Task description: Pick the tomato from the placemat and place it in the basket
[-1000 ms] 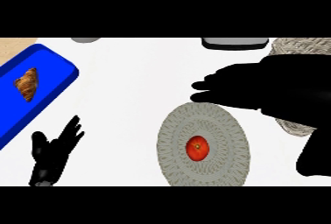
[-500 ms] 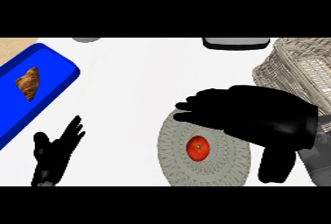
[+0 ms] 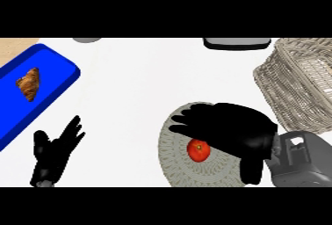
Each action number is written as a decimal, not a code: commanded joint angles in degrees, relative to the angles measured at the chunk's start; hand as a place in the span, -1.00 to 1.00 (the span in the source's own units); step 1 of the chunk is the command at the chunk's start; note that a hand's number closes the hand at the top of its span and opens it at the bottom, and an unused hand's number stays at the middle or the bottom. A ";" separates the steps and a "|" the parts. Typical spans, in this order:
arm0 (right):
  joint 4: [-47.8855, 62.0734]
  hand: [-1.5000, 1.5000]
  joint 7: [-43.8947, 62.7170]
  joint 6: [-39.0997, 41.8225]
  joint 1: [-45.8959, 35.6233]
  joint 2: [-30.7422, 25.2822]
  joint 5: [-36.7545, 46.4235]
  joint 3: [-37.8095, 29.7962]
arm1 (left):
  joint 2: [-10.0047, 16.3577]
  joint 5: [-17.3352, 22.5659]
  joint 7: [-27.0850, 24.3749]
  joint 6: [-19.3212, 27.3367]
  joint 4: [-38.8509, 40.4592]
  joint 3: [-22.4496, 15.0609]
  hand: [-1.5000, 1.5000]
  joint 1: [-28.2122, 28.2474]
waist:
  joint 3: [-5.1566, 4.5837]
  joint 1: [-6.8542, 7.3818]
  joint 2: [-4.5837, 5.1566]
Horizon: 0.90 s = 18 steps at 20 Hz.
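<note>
Placemat — tomato half-hidden under right hand

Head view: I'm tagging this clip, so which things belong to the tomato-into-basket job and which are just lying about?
Job: tomato, placemat under it, basket, right hand over the tomato.
Lying about: blue tray, pastry on it, left hand resting at lower left, dark object at the top edge.
</note>
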 commanded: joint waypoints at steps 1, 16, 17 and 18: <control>5.47 -1.00 -5.80 -4.06 2.16 1.75 7.55 3.09 | -1.81 -0.95 1.27 0.20 2.63 -1.78 0.00 2.94 | -0.78 0.56 0.65; 13.57 -1.00 -16.94 -11.78 6.05 4.75 18.08 3.17 | -0.66 0.66 0.46 -3.38 6.84 2.16 0.00 0.01 | -0.84 -0.06 0.62; 9.81 -1.00 -14.25 -10.51 9.01 5.53 17.87 4.41 | -1.77 -1.18 1.55 -1.01 2.51 0.48 0.00 3.62 | -0.82 -0.17 0.36; 11.97 -1.00 -15.83 -12.76 8.50 5.74 20.18 5.17 | -2.52 -2.15 2.77 -0.42 5.20 -0.22 0.00 0.02 | -0.82 -0.35 0.50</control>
